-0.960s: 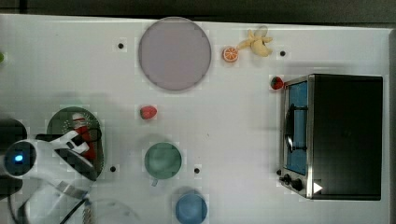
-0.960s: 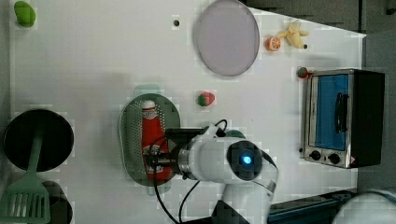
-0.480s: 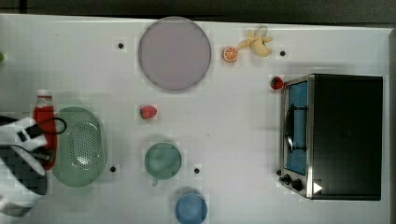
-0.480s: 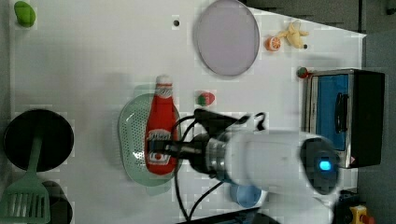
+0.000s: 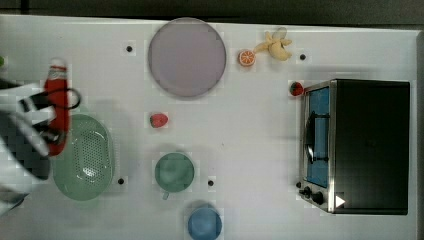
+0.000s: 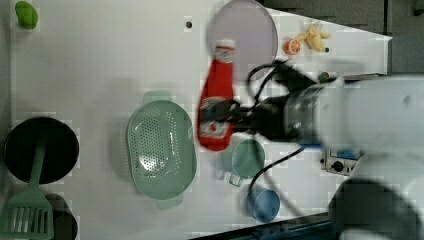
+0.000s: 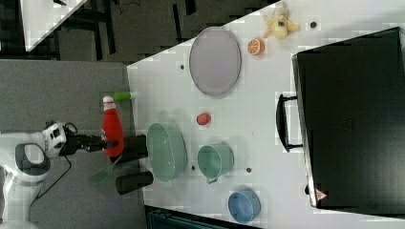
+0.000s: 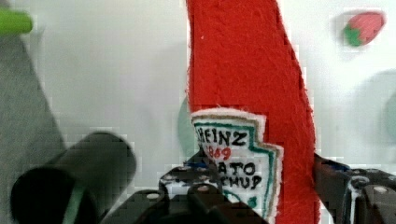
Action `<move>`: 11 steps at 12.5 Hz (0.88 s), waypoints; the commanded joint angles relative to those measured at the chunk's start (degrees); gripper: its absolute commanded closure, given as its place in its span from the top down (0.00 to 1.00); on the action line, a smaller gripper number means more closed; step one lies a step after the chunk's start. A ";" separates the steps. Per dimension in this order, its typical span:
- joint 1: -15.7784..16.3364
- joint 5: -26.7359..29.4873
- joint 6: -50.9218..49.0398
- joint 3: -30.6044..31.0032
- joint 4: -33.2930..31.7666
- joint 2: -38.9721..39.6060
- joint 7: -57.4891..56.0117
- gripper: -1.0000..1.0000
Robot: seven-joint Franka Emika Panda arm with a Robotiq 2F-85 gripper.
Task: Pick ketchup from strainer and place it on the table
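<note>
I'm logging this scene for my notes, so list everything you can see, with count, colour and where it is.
ketchup: 1, red, white cap, held clear of the strainer
strainer: 1, pale green, the top view's left
table: 1, white
plate: 1, grey-lilac, upper middle
strawberries: 2, red
green cup: 1
blue cup: 1
orange slice: 1
banana: 1, yellow
toaster oven: 1, black
spatula: 1, green
gripper: 1, gripping the ketchup

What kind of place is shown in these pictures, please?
Probably a robot test bench set up as a play kitchen. A white table with small dark holes carries a toy oven, a felt ketchup held in the gripper, a green strainer, cups and toy fruit.
</note>
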 commanded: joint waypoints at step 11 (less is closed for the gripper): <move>-14.54 -2.71 -3.17 -19.08 -4.37 -3.95 -27.24 0.59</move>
